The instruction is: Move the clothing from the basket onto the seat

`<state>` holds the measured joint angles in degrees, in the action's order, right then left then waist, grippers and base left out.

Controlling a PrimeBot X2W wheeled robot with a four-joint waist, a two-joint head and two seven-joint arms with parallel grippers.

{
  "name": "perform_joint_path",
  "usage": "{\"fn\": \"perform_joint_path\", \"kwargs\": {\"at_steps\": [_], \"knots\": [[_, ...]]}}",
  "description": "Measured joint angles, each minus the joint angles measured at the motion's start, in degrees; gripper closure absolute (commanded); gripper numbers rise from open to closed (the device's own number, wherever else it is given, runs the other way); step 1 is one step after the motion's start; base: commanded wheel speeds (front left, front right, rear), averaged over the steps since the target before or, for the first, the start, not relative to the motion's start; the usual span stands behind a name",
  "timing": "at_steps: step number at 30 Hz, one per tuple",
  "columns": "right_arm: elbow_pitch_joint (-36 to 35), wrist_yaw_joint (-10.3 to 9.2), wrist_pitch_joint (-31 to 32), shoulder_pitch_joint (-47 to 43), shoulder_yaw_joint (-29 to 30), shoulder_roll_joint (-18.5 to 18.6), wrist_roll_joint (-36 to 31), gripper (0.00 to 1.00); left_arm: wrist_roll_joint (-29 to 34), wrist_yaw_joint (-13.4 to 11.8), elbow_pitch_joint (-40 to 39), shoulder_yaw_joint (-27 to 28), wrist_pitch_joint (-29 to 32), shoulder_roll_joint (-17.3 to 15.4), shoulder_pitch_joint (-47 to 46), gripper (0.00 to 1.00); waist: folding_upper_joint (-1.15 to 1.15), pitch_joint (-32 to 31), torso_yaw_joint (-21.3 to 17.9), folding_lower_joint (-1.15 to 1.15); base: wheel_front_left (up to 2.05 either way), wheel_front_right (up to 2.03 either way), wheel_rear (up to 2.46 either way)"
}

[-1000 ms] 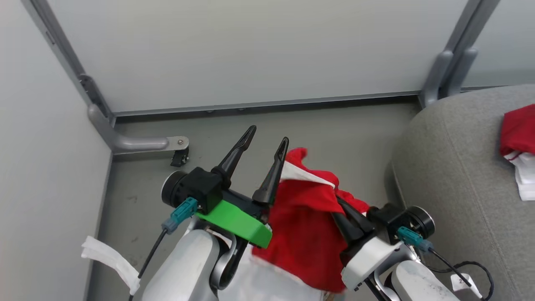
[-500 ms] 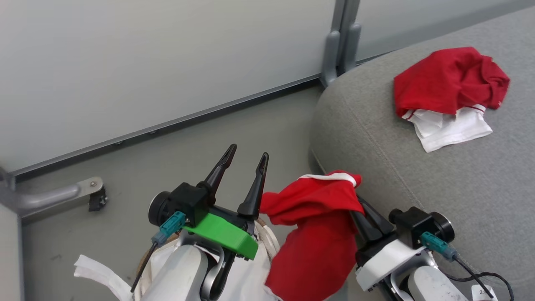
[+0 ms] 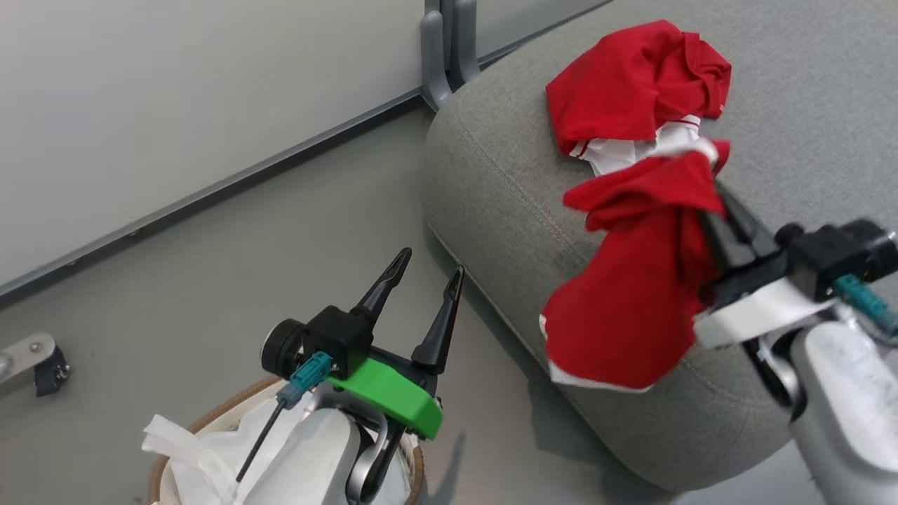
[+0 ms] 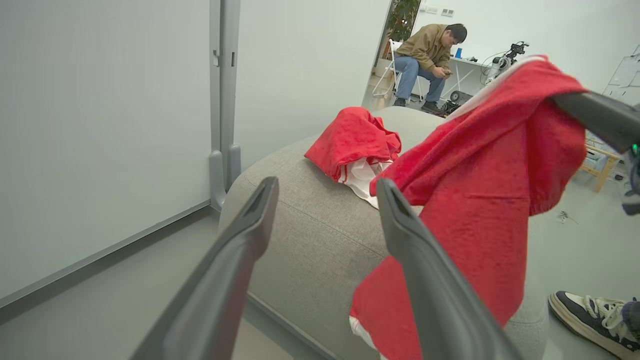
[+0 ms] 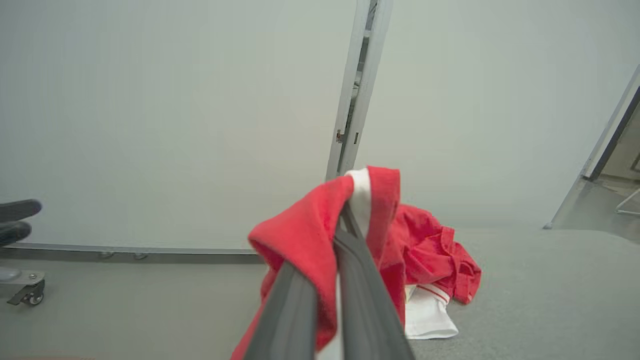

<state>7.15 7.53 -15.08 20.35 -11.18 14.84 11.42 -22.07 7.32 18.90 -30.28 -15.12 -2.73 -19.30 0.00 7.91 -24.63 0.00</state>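
Note:
A red garment with white trim (image 3: 631, 294) hangs from my right gripper (image 3: 712, 193), which is shut on its upper fold; it dangles over the rounded front corner of the grey seat (image 3: 505, 210). Another red and white garment (image 3: 631, 84) lies crumpled on the seat top. My left gripper (image 3: 429, 263) stands open and empty above the basket (image 3: 203, 428), whose brown rim and white liner show at the bottom left. In the left wrist view, the open left gripper (image 4: 326, 184) faces the seat (image 4: 310, 235) and the hanging garment (image 4: 480, 200). In the right wrist view, the right gripper (image 5: 345, 215) pinches red fabric (image 5: 300, 250).
Pale wall panels with a grey post (image 3: 449, 49) stand behind the seat. A caster foot (image 3: 42, 365) sits on the grey floor at the left. A person sits on a chair far back (image 4: 425, 55), and a shoe (image 4: 590, 315) rests beside the seat.
The head camera has turned right, bringing the seat into the middle. My right gripper has carried the red garment from above the basket to over the seat's corner. The left gripper stayed open.

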Motion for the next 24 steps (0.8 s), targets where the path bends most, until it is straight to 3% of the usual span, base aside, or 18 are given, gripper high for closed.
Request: {"fn": "perform_joint_path", "kwargs": {"at_steps": [5, 11, 18, 24], "knots": [[-1.7, 0.0, 0.0, 11.9, 3.0, 10.1, -3.0, 1.0, 1.1, 0.0, 1.8, -1.4, 0.0, 0.0, -2.6, 0.0, 0.0, 4.0, -0.5, 0.0, 0.0, 0.0, 0.0], [3.3, 0.01, 0.0, 23.2, 6.9, 18.0, -4.7, 1.0, 1.9, 0.0, 2.5, -2.7, 0.0, -0.2, -5.8, 0.0, 0.0, 9.1, 0.8, 0.0, 0.0, 0.0, 0.0], [12.1, 0.0, -0.1, 31.5, 14.5, 20.6, -9.4, 1.0, 2.2, 0.0, 2.1, -3.6, 0.0, -0.4, -9.9, 0.0, 0.0, 14.2, 4.5, 0.0, 0.0, 0.0, 0.0], [20.9, 0.01, -0.1, 34.3, 18.5, 19.4, -14.2, 1.0, 2.6, 0.1, 2.0, -3.4, 0.0, -0.5, -12.1, 0.0, 0.0, 18.4, 8.3, 0.0, 0.0, 0.0, 0.0]]}}
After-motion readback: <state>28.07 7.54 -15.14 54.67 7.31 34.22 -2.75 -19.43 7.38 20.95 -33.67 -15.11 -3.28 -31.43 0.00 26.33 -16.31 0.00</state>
